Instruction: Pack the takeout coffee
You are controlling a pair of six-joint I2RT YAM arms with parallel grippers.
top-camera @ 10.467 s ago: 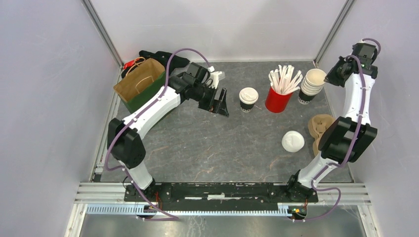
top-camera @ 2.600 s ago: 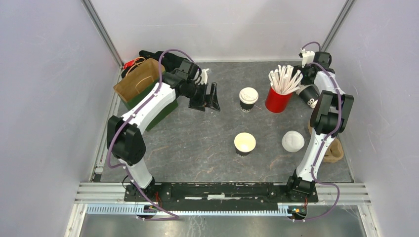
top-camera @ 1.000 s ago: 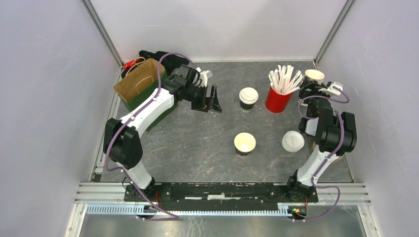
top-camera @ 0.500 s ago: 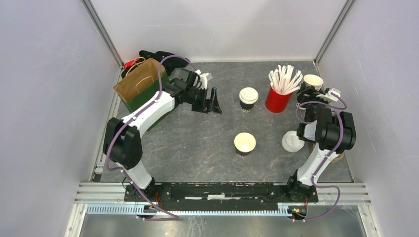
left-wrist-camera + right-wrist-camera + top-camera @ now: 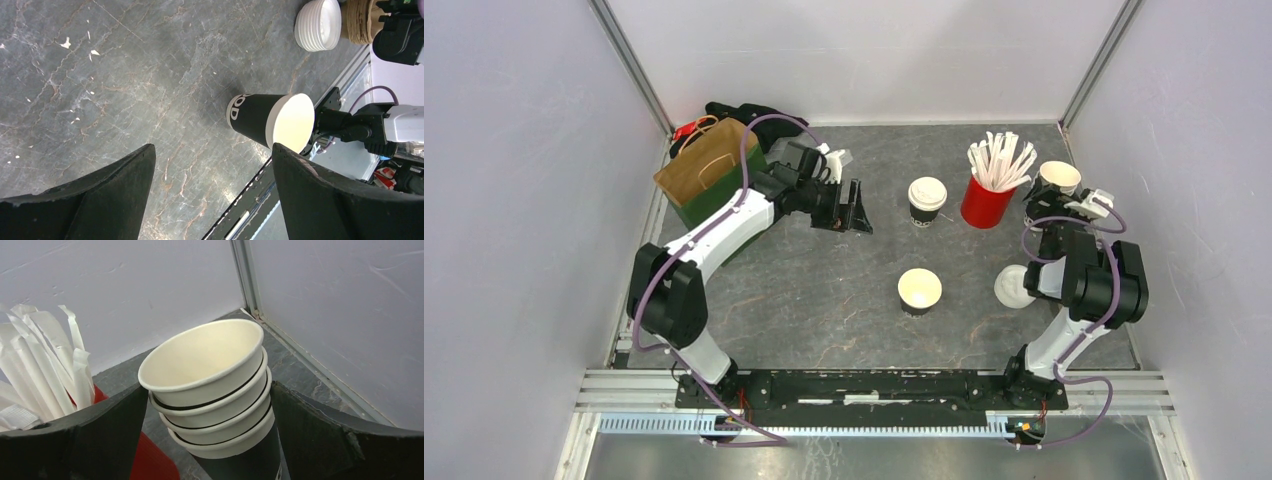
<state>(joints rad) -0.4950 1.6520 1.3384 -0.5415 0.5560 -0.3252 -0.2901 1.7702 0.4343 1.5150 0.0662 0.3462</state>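
One takeout coffee point(image 5: 927, 198), a dark cup with a white lid, stands at the back centre of the table. A lidless dark cup point(image 5: 919, 291) point(image 5: 270, 122) with a cream inside stands in the middle. My left gripper point(image 5: 854, 205) point(image 5: 212, 150) hangs open and empty to the left of the lidded cup, a hand's width away. My right gripper point(image 5: 1054, 198) point(image 5: 209, 390) is open at the back right, its fingers flanking the stack of lidless cups point(image 5: 1060, 177) point(image 5: 210, 390). The brown paper bag point(image 5: 706, 168) lies at the back left.
A red cup of white straws point(image 5: 987, 195) point(image 5: 125, 450) stands just left of the cup stack. A pile of white lids point(image 5: 1011, 287) point(image 5: 318, 25) sits beside my right arm. A cardboard carrier point(image 5: 360, 22) lies beyond it. Walls close in the back and sides.
The right arm came down lower at the back right, and its jaws widened. The lidless cup came to the middle earlier. The left arm barely moved.
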